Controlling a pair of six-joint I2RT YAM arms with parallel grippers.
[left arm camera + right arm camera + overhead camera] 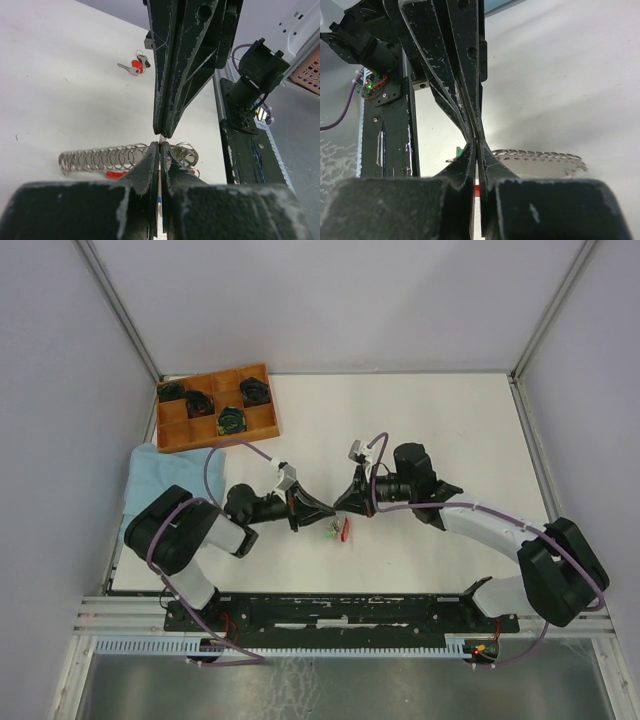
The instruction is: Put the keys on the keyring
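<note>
Four dark coils (231, 421) in orange tray (177, 436); left fingers (312, 505), right fingers (352, 498) pressed shut.

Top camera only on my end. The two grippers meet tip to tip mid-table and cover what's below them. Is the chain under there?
Observer: Yes, the left wrist view shows the silver-grey chain held up off the table at the tips.
Operator: Are the left jaws open?
Observer: No, the left gripper is shut, fingers pressed together.
Operator: Any keys I can't see?
Observer: A red-headed key bunch lies apart, farther out on the table.
</note>
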